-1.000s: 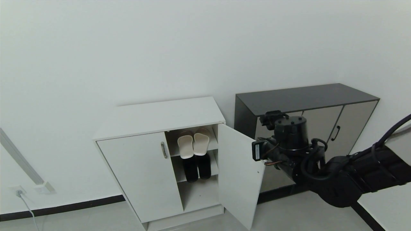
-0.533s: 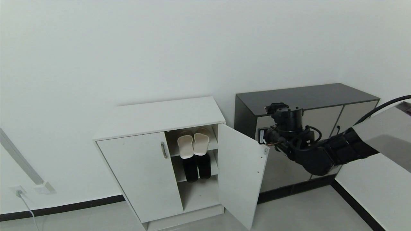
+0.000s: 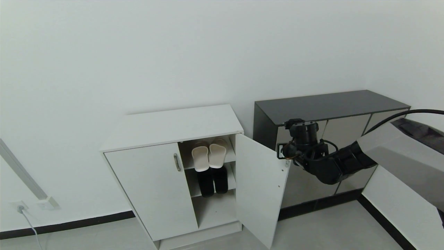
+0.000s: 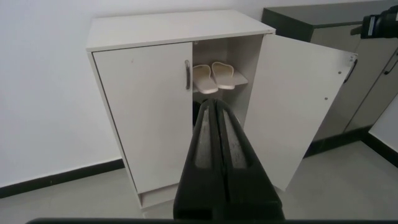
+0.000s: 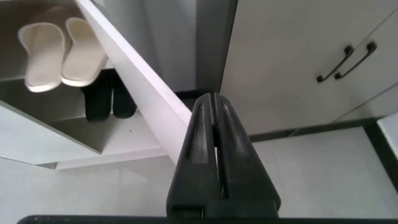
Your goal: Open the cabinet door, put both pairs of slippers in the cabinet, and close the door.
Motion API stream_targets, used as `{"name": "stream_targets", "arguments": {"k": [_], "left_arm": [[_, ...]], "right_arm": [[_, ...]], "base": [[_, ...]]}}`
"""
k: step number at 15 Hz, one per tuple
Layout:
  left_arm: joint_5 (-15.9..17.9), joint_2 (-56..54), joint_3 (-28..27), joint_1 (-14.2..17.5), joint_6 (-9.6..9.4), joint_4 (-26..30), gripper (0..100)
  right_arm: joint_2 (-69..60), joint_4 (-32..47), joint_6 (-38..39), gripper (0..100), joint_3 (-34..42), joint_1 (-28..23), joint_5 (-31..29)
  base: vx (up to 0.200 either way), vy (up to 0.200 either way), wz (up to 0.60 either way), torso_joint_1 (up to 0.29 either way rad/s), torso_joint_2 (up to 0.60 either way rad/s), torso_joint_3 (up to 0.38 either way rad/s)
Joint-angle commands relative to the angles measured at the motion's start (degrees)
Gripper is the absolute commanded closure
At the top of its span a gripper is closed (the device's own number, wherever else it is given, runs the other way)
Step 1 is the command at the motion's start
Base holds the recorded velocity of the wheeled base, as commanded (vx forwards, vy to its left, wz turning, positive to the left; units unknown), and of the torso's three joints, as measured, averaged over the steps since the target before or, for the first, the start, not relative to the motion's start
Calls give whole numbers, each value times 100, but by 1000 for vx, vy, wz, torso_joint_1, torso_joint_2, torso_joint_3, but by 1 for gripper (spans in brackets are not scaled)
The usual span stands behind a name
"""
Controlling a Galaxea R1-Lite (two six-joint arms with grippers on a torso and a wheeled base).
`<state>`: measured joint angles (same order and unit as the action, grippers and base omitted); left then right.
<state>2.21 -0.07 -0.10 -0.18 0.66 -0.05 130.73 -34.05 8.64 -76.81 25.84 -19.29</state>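
Standing ajar, the flat white door (image 3: 258, 187) reveals rounded cream slippers (image 3: 209, 157).

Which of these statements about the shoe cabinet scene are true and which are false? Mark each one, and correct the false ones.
1. The white cabinet has its right door open. True.
2. The white slippers lie on the floor. False: they sit on the upper shelf inside the cabinet.
3. The black slippers sit on the shelf below the white pair. True.
4. The right gripper is open. False: it is shut, close to the open door.
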Motion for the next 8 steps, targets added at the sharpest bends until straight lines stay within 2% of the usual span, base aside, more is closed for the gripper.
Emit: {"name": "stream_targets", "arguments": {"k": [1,8], "left_arm": [[-1,7,1,1,4,-4,100],[-1,7,1,-8,4,-4,100]], "right_arm": [[207,65,15,100,-115,-44,13],[295,329,102,100,-194,-62,109]], "base": [[0,0,0,0,0,0],[0,0,0,0,0,0]]}}
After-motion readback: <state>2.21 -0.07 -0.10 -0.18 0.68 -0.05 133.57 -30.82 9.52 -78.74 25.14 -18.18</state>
